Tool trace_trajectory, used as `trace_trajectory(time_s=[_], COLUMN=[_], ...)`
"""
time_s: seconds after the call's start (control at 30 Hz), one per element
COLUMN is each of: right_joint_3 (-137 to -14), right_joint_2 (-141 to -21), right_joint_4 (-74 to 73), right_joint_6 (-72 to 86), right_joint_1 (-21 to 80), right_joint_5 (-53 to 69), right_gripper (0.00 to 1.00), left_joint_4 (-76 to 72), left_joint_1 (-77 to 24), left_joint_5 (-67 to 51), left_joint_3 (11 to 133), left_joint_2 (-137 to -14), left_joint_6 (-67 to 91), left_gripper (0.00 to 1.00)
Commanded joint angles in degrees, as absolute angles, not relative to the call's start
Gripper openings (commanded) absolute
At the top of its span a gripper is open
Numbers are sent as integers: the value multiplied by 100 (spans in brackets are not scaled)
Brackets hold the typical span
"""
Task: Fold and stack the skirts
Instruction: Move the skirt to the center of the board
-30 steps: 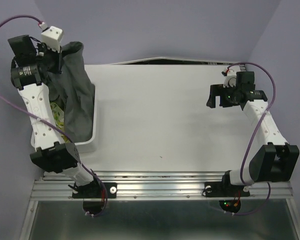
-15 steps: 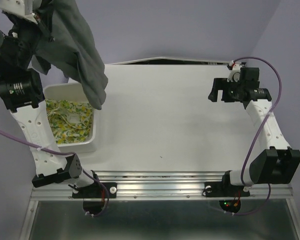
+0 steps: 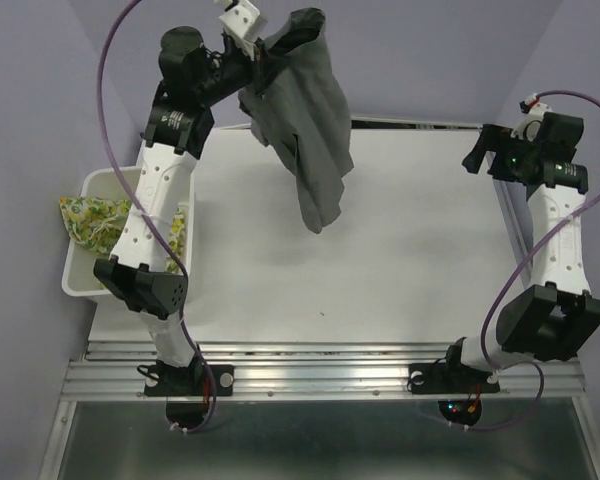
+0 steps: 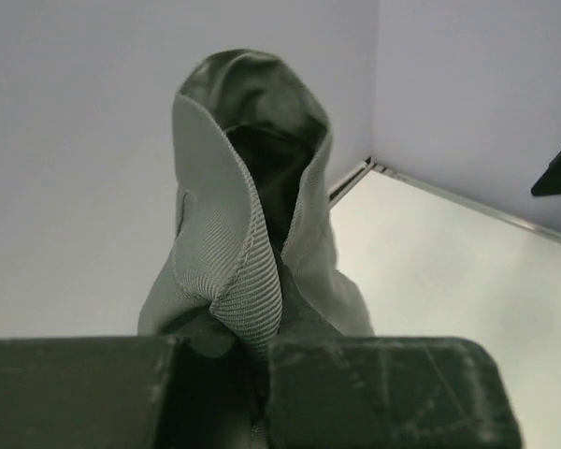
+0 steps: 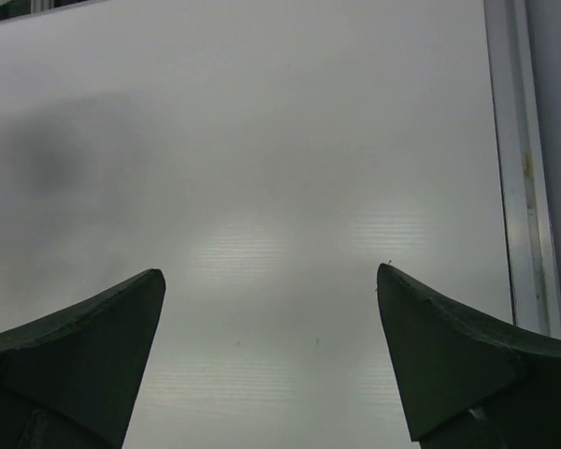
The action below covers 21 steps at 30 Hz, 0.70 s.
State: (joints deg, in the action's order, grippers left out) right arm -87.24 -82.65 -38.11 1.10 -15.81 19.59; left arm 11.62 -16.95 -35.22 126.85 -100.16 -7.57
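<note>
The grey skirt (image 3: 315, 130) hangs in the air above the far left part of the table, pinched at its top edge by my left gripper (image 3: 270, 50), which is shut on it. In the left wrist view the skirt's ribbed hem (image 4: 248, 281) bunches up between the jaws of the left gripper (image 4: 260, 374). The lemon-print skirt (image 3: 95, 220) lies in the white basket (image 3: 75, 280) at the left, one corner draped over the basket's left wall. My right gripper (image 3: 477, 160) hovers open at the far right; in its wrist view the right gripper (image 5: 271, 281) holds nothing.
The white table (image 3: 420, 260) spreads between the arms. Its raised right rim (image 5: 519, 168) runs beside the right gripper. Purple walls close in the back and sides. A metal rail (image 3: 320, 350) crosses the near edge by the arm bases.
My left arm has lifted the grey skirt out of the basket and swung it right, over the table. The basket has stayed in place. The right gripper has drawn back toward the right edge.
</note>
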Motion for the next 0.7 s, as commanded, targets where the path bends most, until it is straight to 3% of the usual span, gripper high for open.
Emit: trace_trajectory(time_s=[0.0,0.1,0.17,0.27,0.37,0.43,0.47,0.53,0.57,0.6,0.67], right_joint_3=[-9132,-9114,-9036,-8860,-8789,-8815,-8833,-8842,-8868,-8868,-8886], right_joint_2=[-8481,-8499,-8464,-8359,-8332,-8384,-8402,-8437,-8455,-8472,-8577], right_joint_4=[-3744,-3849,-3928,-3990,-4122,-4306,-4385,-4491,-4535,-4631,-4780], right_joint_6=[70,-246,-386,-553,-764,-983,-1028,-1133,-1177,-1239,-1458], right_joint_1=[-1880,-1881,-1881,-1881,-1881,-1881,-1881,-1933,-1934,-1934,-1934], right_joint_5=[2408,2688,2864,3067,3059,3094,3137,3181,3208,3330,3654], right_gripper=[100,100,100,100,100,100,100,100,100,100,100], left_joint_4=[712,1141,2132,3160,3183,2815,2665,2523,2531,2540,2636], left_joint_1=[-1881,-2144,-2433,-3302,-4050,-4341,-4420,-4578,-4588,-4588,-4439], left_joint_5=[-3191,-3383,-3393,-2367,-1671,-1722,-1757,-1941,-2029,-2248,-2477], left_joint_3=[12980,13017,12999,12526,11280,10339,10058,9546,9467,9414,9404], left_joint_2=[-10421,-10818,-10968,-11127,-10917,-10522,-10364,-9863,-9705,-9407,-9133], left_joint_6=[-1265,-1834,-3045,-4515,-5017,-4992,-4914,-4878,-4826,-4590,-4317], left_gripper=[0,0,1,0,0,15,43,69,75,97,99])
